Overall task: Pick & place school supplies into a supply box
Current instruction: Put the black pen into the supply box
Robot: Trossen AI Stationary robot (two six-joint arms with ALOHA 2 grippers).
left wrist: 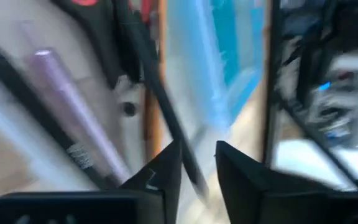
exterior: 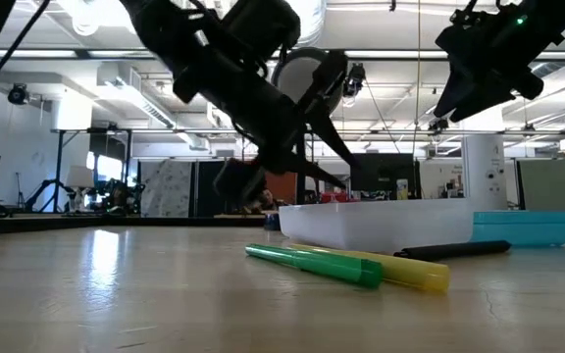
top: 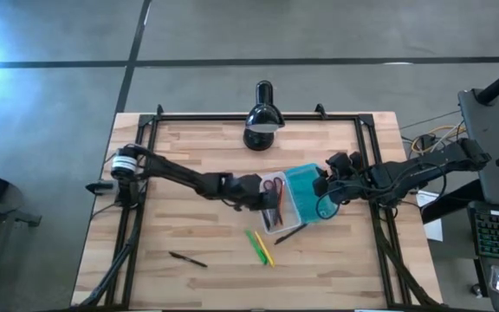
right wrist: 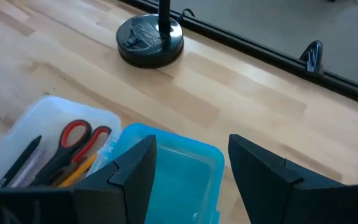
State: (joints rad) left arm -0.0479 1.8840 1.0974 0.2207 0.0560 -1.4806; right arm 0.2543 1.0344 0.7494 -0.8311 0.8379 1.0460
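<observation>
The supply box lies open: its clear tray (top: 277,208) holds red-handled scissors (right wrist: 79,134) and several pens, and its teal lid (top: 306,186) is laid flat beside it. My left gripper (left wrist: 199,174) hovers over the tray, narrowly open. A thin black pen (left wrist: 160,99) slants up out of the tray, and its end sits between the fingers. My right gripper (right wrist: 191,177) is open, high above the lid (right wrist: 173,168). On the table lie a green marker (exterior: 312,263), a yellow marker (exterior: 405,272) and two black pens (top: 291,232) (top: 187,258). My left gripper has the thin black pen's upper end (left wrist: 191,171) in the gap between its fingers, close to one finger (left wrist: 166,177). The gap is wider than the pen, and I cannot tell whether a finger touches it. The pen's other end lies in the tray among the scissors and pens.
A black desk lamp (top: 262,117) stands at the table's far edge, its round base (right wrist: 150,38) beyond the box. A black rail frame (top: 258,115) borders the tabletop. Bare wood lies on the near left (top: 171,217). The right arm (left wrist: 328,81) stands just beyond the lid.
</observation>
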